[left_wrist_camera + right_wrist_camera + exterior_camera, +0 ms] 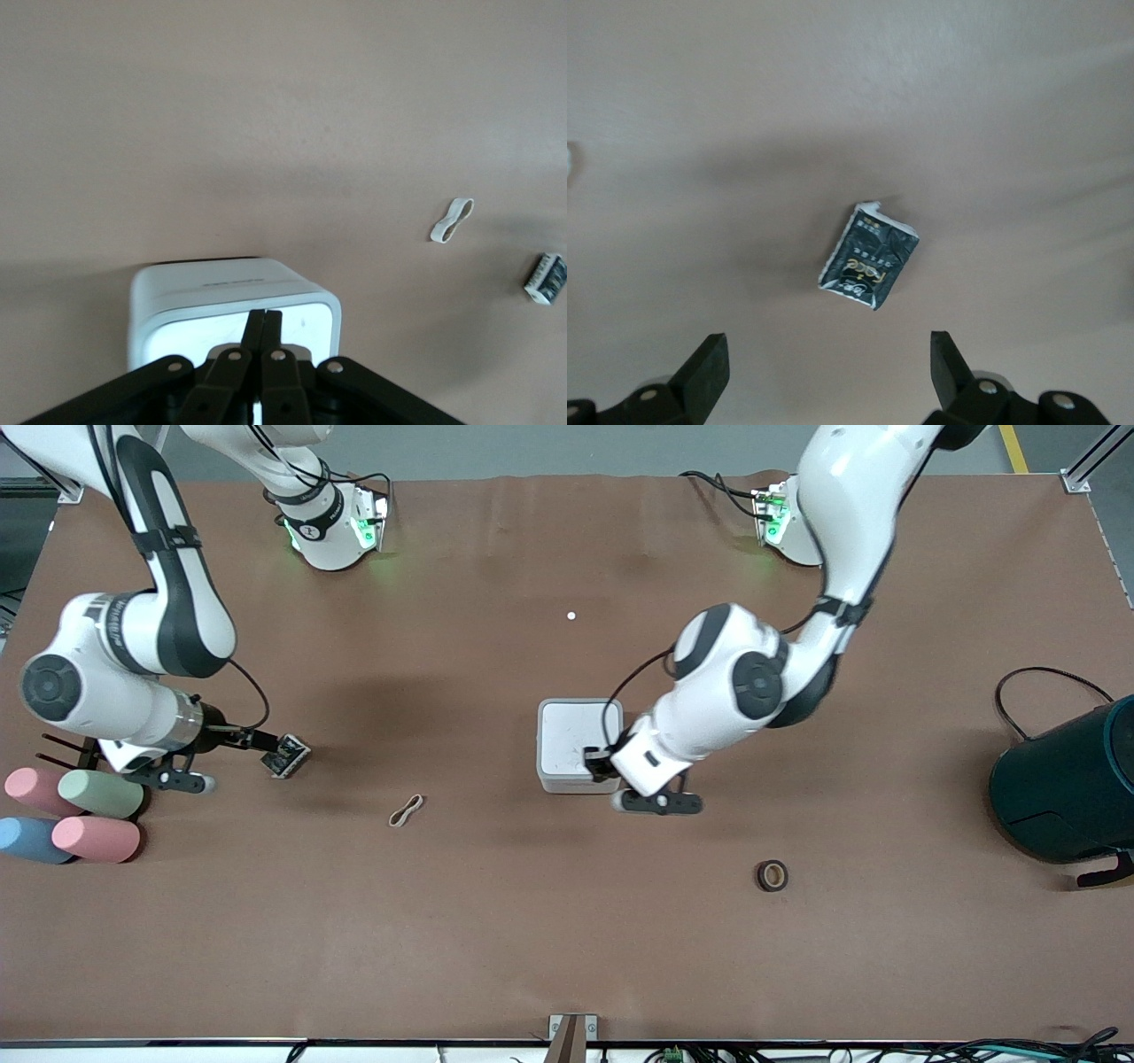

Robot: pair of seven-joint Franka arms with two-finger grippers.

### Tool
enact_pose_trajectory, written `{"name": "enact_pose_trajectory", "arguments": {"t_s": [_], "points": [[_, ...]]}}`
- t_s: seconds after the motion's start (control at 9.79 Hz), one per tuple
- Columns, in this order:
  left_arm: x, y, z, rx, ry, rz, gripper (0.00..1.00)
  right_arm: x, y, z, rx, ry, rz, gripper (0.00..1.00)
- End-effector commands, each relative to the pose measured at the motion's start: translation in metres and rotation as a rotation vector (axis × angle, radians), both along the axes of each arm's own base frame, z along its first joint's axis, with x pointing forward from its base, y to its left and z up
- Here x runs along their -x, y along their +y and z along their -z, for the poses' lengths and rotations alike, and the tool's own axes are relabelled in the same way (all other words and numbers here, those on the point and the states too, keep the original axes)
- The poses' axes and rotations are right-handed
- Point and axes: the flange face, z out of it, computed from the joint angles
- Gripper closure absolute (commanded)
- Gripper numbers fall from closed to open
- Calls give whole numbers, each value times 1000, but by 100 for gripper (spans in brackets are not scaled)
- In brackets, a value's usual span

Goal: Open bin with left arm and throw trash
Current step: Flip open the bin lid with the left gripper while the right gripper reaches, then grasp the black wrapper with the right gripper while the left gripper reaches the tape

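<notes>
Our left gripper [263, 320], fingers pressed together, angles down onto the closed bin [572, 744] at table centre. Our right gripper [829, 365], spread wide, hovers beside the black wrapper [287, 755], at the bin's nine o'clock.

— What did the work surface look like?
— A broad table [496, 939] lay under a matte reddish-brown covering, slightly wrinkled along the edge by the arm bases.
— And around it?
— Grey floor [549, 447] showed above that edge, crossed by a yellow line [1014, 447] at one corner, beside a piece of aluminium framing [1085, 465].
— The light?
— Soft and overhead, leaving blurred shadows on the covering.
</notes>
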Motion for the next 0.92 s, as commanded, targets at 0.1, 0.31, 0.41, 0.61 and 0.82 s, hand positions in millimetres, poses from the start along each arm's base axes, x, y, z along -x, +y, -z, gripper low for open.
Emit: {"name": "enact_pose_trajectory", "arguments": {"t_s": [0.1, 0.31, 0.41, 0.61, 0.82], "points": [[11, -12, 29, -19, 66, -42, 100, 12, 3, 53, 15, -13, 152, 0], [15, -13, 56, -37, 96, -39, 100, 18, 3, 77, 27, -56, 200, 0], [17, -12, 78, -52, 122, -36, 100, 19, 3, 90, 33, -66, 223, 0], [19, -10, 83, -61, 138, -40, 100, 20, 3, 110, 41, -59, 256, 0], [6, 17, 28, -86, 184, -72, 100, 23, 1, 117, 44, -42, 258, 0]]}}
